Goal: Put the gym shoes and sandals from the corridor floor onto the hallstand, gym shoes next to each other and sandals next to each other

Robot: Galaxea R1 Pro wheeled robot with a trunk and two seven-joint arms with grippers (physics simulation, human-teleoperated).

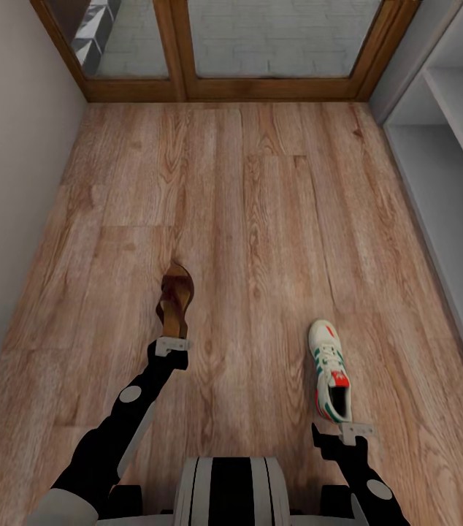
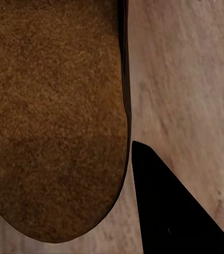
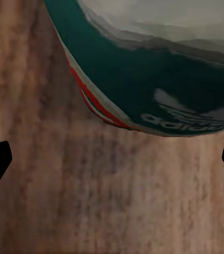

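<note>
Fingers [image 2: 170, 211] beside sandal [image 2: 53, 116] footbed.

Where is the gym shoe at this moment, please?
In the head view, the gym shoe is at lower right over the wood floor, heel at the right gripper, with the sandal to its left.

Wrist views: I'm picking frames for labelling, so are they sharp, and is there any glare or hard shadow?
Left wrist view: the sandal is close and grainy, its edge soft. Right wrist view: the sneaker and floor look smeared. Head view: even light, no glare, only faint shadow beside the sneaker.
</note>
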